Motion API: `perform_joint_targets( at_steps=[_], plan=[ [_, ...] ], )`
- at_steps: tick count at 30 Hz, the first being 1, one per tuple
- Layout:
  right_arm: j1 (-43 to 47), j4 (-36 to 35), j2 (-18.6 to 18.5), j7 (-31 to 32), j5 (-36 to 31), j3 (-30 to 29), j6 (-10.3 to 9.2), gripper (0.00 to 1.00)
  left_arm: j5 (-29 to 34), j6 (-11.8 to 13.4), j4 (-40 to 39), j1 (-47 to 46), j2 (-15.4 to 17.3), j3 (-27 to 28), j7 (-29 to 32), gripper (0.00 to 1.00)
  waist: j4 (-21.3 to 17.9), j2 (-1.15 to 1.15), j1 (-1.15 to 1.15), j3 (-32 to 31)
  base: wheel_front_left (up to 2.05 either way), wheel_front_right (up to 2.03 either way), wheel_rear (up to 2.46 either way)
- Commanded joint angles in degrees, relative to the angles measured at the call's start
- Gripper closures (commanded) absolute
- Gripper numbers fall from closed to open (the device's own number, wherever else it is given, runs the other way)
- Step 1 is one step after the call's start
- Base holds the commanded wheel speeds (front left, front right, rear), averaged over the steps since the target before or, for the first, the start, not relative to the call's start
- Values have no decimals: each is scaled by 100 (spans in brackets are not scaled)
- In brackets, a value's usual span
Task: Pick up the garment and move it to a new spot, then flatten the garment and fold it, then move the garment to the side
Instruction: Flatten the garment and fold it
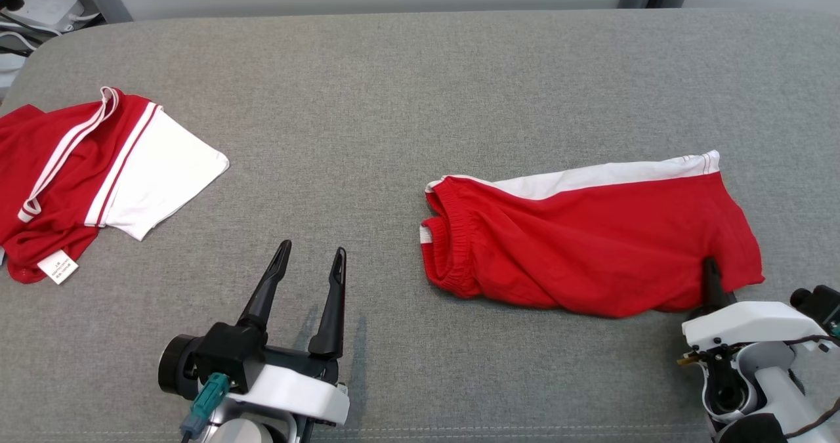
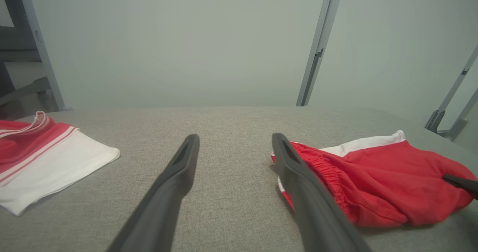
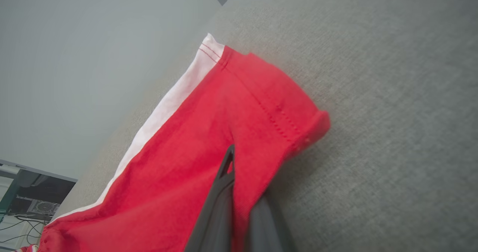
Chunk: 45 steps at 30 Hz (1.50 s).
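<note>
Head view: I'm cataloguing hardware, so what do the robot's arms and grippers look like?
The left gripper and right gripper have long, dark, tapering fingers and white wrist shells. A teal connector sits by the left wrist; thin dark cables trail from the right one.

red shorts point(image 1: 590, 246) (white side stripe) lie rumpled.

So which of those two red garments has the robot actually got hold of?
The red shorts on its right: the right gripper pinches their hem. The red-and-white garment at left lies untouched.
</note>
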Motion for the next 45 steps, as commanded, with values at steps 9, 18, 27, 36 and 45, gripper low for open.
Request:
perform_joint_targets(
  at_steps=[9, 18, 27, 36, 45],
  plan=[
    [214, -898, 145, -82, -998, -175, 1, 100, -15, -76, -54, -80, 26, 102, -34, 0, 116, 0, 0, -92, 0, 0, 0],
    [233, -1839, 226, -42, -1289, 489, 1, 100, -54, -64, 16, -59, 26, 43, -34, 0, 352, 0, 0, -200, 0, 0, 0],
    [293, -2449, 229, 359, -1194, 1502, 1, 100, -89, -41, 14, -49, 26, 86, -34, 0, 577, 0, 0, -258, 0, 0, 0],
    [544, -2241, 230, 981, -1634, 2224, 1, 67, -162, -17, -27, -35, 26, 128, -34, 0, 737, 0, 0, -285, 0, 0, 0],
    [639, -2516, 230, 977, -1311, 2962, 1, 0, -184, 29, -17, -17, 26, 108, -34, 0, 787, 0, 0, -340, 0, 0, 0]
  ],
)
